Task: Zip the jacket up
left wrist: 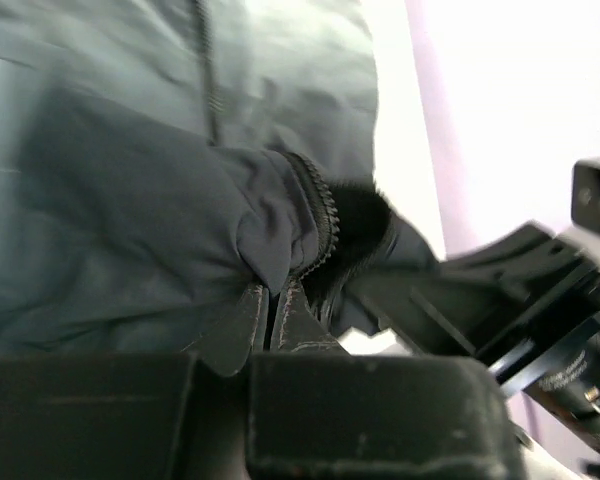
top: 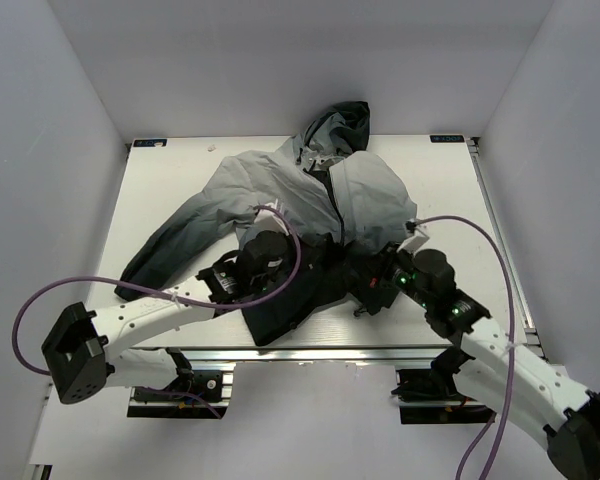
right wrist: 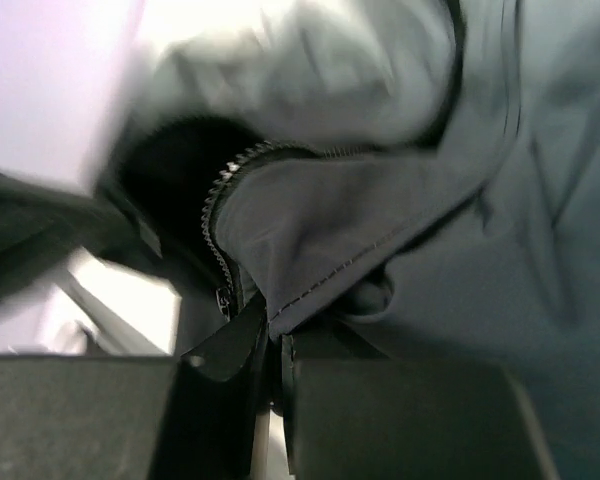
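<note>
Even, bright light fills the top view, shadows faint. Both wrist views are blurred, the jacket (left wrist: 130,200) soft, backgrounds overexposed.

jacket (top: 270,190) filling mid table (top: 450,180), bare margins either side, near edge seemingly crowded

I log a white table (top: 170,190) across the middle of the overhead frame, enclosed by a plain white back wall (top: 300,60) at top, a left wall (top: 40,150) and a right wall (top: 570,130), lit evenly, with a metal rail (top: 320,352) along its lower edge.
</note>
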Tool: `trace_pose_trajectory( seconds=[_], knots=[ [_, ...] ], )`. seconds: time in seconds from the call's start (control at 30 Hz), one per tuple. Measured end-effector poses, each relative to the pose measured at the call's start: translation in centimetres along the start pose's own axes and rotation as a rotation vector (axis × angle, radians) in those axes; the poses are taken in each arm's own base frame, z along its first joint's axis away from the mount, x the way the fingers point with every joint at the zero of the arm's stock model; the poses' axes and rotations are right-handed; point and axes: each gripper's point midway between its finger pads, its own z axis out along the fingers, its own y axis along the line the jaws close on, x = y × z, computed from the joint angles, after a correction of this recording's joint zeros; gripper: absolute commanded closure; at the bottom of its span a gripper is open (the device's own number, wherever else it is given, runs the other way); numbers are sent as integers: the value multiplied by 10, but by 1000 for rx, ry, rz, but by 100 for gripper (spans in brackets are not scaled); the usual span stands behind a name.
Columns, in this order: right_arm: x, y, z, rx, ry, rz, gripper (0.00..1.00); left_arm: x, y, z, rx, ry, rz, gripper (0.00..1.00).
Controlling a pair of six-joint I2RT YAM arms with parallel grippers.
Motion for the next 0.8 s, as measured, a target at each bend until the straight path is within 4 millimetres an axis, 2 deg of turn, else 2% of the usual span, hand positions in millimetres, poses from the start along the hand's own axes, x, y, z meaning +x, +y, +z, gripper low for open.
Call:
trace_pose_trajectory(
  seconds=[0.07, 0.13, 0.2, 0.27, 0.33, 0.37, 0.4, 0.5, 0.63, 0.8],
  knots=[
    [21, -9, 2, 46, 126, -27, 100, -5, 19, -3, -57, -12, -5, 100],
    [56, -30, -2, 116, 279, -46, 100, -3, 40, -5, -119, -14, 2, 100],
    [88, -52, -13, 196, 424, -59, 100, 2, 62, -6, -183, -4, 18, 100],
    [111, -67, -25, 257, 537, -75, 100, 13, 78, -6, -222, 21, 41, 100],
    [128, -77, -36, 296, 620, -95, 85, 21, 90, -7, -246, 44, 70, 100],
    [134, -79, -40, 308, 653, -108, 78, 25, 95, -6, -256, 53, 84, 100],
    [139, -81, -44, 315, 686, -123, 58, 28, 98, -6, -262, 63, 98, 100],
    [149, -75, -52, 296, 745, -171, 33, 35, 103, -1, -268, 89, 130, 100],
    [154, -62, -56, 248, 777, -215, 26, 45, 106, 4, -260, 128, 162, 100],
    [162, -56, -64, 242, 800, -254, 25, 47, 100, 5, -225, 142, 173, 100]
  ],
)
